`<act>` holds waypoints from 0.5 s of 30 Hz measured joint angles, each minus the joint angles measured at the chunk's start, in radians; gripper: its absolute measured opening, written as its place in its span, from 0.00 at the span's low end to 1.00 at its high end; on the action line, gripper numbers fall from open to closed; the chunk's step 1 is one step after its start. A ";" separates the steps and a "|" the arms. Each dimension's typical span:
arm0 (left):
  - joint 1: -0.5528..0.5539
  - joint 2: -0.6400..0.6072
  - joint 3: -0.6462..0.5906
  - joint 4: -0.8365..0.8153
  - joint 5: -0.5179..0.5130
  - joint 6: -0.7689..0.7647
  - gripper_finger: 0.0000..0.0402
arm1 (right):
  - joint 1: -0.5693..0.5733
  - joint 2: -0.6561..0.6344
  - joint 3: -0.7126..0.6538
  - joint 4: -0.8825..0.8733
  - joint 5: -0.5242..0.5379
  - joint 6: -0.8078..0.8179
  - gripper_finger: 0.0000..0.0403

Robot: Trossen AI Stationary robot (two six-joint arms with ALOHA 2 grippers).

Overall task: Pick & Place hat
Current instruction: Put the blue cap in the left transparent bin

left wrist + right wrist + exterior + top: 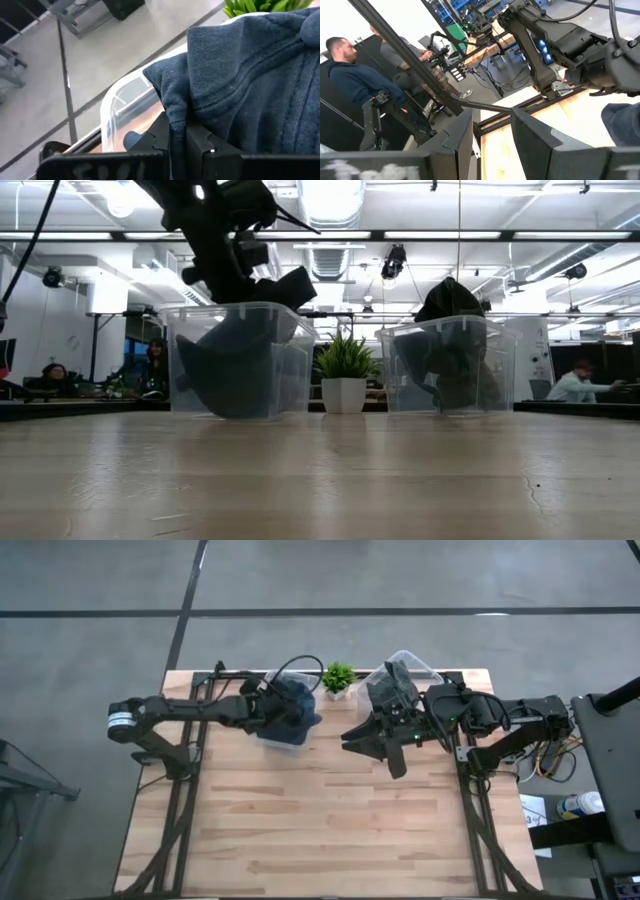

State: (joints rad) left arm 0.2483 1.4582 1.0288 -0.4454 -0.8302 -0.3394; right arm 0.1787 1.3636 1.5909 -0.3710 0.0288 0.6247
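Note:
A blue denim hat (296, 705) sits in the left clear bin (283, 740), part of it standing above the rim (290, 285). My left gripper (272, 710) reaches in from the table's left and is shut on the hat. A dark hat (392, 688) fills the right clear bin (445, 365) and bulges over its top. My right gripper (372, 748) hovers open just near of that bin, above the table, touching nothing. In the right wrist view its fingers (492, 135) point across the table toward the left arm. My left gripper (177, 131) pinches a fold of the blue hat's cloth (176, 112) between its two fingers, at the hat's left side. It comes slanting down from the table's left. The hat's lower part (235, 370) lies inside the left bin, and its upper part rises over the rim.
A small potted plant (338, 678) stands between the two bins at the table's far edge. The near half of the wooden table (320, 830) lies in front of both bins. People sit in the room beyond the table (350, 75).

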 joint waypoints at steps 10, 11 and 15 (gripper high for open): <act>0.093 0.003 0.000 -0.070 0.259 -0.048 0.06 | 0.000 0.000 0.000 -0.037 0.000 -0.005 0.32; 0.103 0.005 0.000 -0.075 0.279 -0.038 0.06 | 0.000 0.000 0.000 -0.040 0.000 -0.007 0.32; 0.130 0.012 0.000 -0.094 0.341 0.026 0.06 | 0.000 0.000 0.000 -0.041 0.000 -0.011 0.32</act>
State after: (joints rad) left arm 0.3785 1.4702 1.0290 -0.5395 -0.4894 -0.3138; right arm 0.1787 1.3632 1.5909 -0.4118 0.0284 0.6139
